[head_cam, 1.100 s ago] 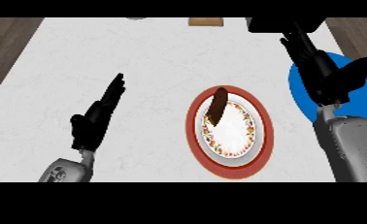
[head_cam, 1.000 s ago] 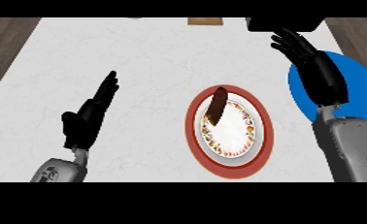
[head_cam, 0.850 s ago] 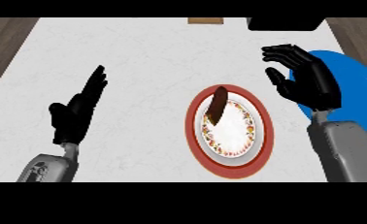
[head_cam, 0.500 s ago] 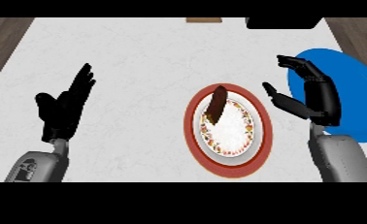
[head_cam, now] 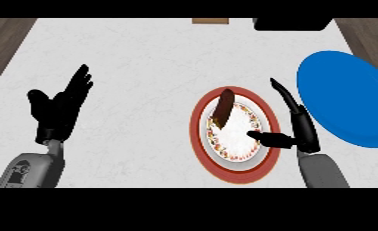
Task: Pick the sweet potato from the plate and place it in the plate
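- The counter (head_cam: pixel 148 55) has a pale, marbled white top.
- A red-rimmed plate (head_cam: pixel 198 140) lies on it, right of centre.
- A blue plate (head_cam: pixel 339 100) lies near the right edge, apart from the red-rimmed one.
- At the far edge lie a flat brown piece (head_cam: pixel 210 20) and a black object (head_cam: pixel 291 23).

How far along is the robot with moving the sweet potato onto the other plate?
Done: nothing yet; the sweet potato lies on the red-rimmed plate. In hand: the right hand is open beside that plate, thumb over its edge, apart from the potato. Left: grasp it, carry it to the blue plate, release. The left hand rests open at the view's left.
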Available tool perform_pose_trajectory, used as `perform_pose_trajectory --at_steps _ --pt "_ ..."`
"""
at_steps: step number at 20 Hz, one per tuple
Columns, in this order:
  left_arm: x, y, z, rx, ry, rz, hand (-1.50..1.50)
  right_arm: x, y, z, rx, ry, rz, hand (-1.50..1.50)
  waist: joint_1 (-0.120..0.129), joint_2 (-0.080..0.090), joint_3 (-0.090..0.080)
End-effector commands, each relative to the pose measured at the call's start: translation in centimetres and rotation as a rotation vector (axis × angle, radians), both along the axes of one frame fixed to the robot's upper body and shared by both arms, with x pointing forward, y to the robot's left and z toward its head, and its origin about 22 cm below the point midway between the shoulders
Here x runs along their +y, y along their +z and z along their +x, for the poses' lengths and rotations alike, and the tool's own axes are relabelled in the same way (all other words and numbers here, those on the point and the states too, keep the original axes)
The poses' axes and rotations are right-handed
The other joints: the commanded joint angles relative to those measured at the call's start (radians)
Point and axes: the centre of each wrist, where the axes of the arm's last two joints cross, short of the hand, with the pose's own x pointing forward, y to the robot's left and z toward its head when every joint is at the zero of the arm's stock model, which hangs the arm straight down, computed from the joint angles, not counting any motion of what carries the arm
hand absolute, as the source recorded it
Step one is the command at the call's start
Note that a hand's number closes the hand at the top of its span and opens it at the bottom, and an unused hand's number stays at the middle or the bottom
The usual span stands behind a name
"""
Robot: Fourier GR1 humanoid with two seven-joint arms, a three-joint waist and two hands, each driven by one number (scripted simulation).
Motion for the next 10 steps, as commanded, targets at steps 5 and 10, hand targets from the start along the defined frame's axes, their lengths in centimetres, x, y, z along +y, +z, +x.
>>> perform_pose_trajectory --at_steps 5,10 --pt "0.1 -0.3 0.2 0.011 -0.006 -0.01 0.0 4.0 3.2 0.3 0.074 0.008 -0.17 -1.5 -0.007 -0.005 -0.001" --pt "0.2 -1.5 -0.5 0.015 -0.002 -0.003 0.0 1.7 4.2 0.4 0.192 0.063 -0.269 -1.5 -0.006 -0.003 -0.001"
